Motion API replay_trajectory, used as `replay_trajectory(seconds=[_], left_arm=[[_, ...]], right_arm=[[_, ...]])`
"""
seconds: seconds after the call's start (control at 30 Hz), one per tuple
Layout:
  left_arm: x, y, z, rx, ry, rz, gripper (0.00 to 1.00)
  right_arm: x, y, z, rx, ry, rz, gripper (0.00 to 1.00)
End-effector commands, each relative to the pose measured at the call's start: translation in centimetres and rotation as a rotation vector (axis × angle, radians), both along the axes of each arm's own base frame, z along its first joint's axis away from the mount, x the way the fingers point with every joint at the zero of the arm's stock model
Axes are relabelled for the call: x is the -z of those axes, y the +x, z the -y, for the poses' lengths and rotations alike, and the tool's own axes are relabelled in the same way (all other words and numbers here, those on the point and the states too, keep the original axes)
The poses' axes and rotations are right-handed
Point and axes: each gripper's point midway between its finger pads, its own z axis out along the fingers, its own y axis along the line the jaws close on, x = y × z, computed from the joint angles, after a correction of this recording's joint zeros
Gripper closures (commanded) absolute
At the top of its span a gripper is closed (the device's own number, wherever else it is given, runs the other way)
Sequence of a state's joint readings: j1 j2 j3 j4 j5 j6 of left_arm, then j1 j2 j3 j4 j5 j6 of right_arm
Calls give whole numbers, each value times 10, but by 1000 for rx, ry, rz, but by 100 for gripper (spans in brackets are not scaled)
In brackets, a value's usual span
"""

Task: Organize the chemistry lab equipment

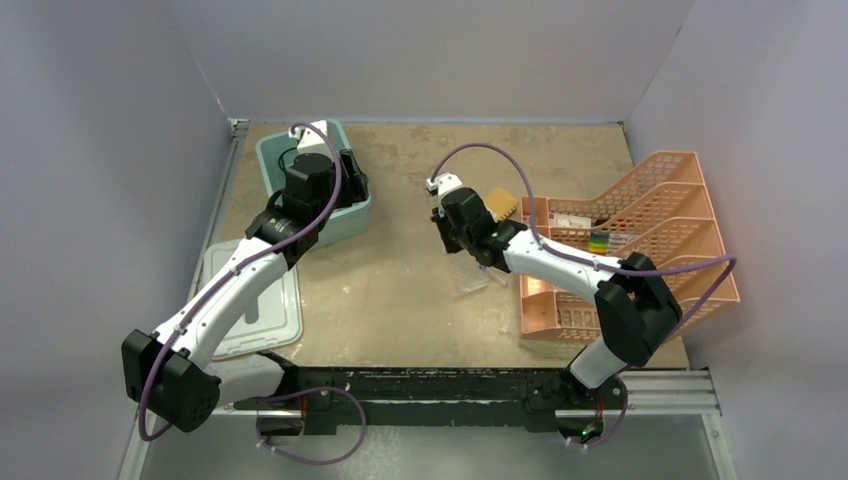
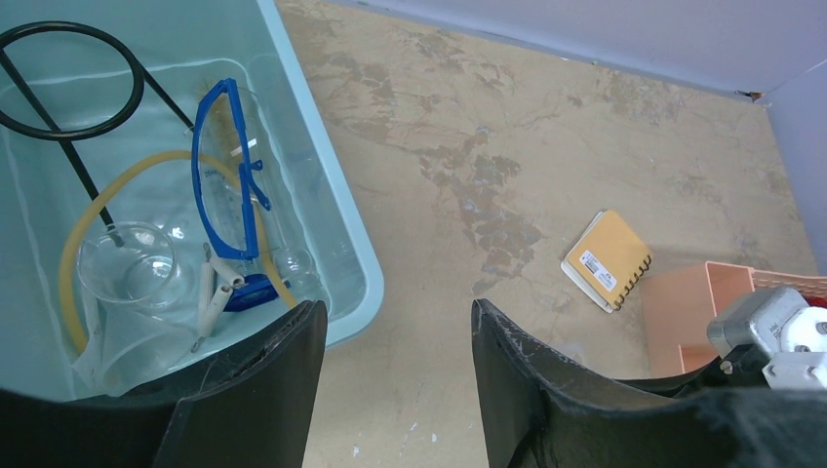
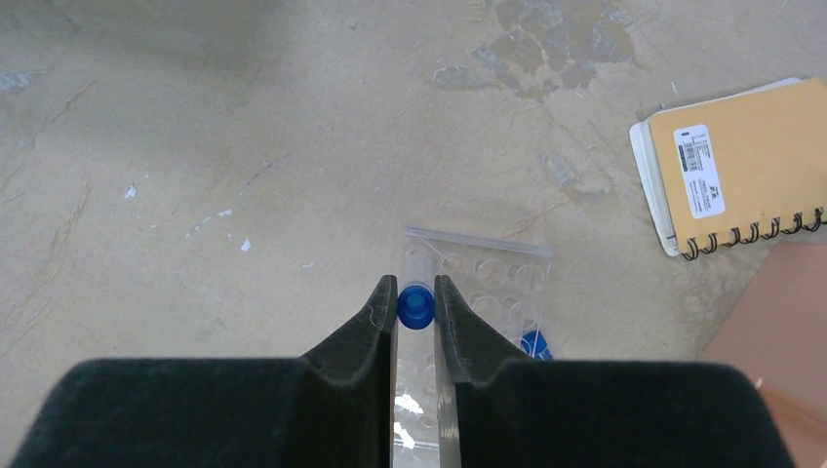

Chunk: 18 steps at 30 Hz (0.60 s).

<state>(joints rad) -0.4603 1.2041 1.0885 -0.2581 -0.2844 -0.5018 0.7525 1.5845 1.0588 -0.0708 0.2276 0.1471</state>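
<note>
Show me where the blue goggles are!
In the left wrist view, the blue goggles lie inside the teal tub at the left, over the amber tubing, between the black wire ring and the tub's right wall.

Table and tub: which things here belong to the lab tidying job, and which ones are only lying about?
Job: tripod, goggles, tubing and beaker, all in the tub; tube; rack.
Lying about: notebook, tray, lid.
</note>
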Motion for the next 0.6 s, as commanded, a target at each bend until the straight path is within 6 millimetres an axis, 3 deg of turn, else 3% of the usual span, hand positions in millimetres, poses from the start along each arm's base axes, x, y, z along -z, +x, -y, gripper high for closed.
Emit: replay_trajectory(seconds=[0.0,0.3,0.57], left_arm=[[-22,1,-1,-2,-13,58,45],[-19,2,0,-1,-16,52,45],[-19,0,-4,-14,-9,55,45]], right_arm=[[-4,-5,10,36,-10,13,94],[21,3,-5,25,60,47,94],[18,14,-3,78,81,127,94]])
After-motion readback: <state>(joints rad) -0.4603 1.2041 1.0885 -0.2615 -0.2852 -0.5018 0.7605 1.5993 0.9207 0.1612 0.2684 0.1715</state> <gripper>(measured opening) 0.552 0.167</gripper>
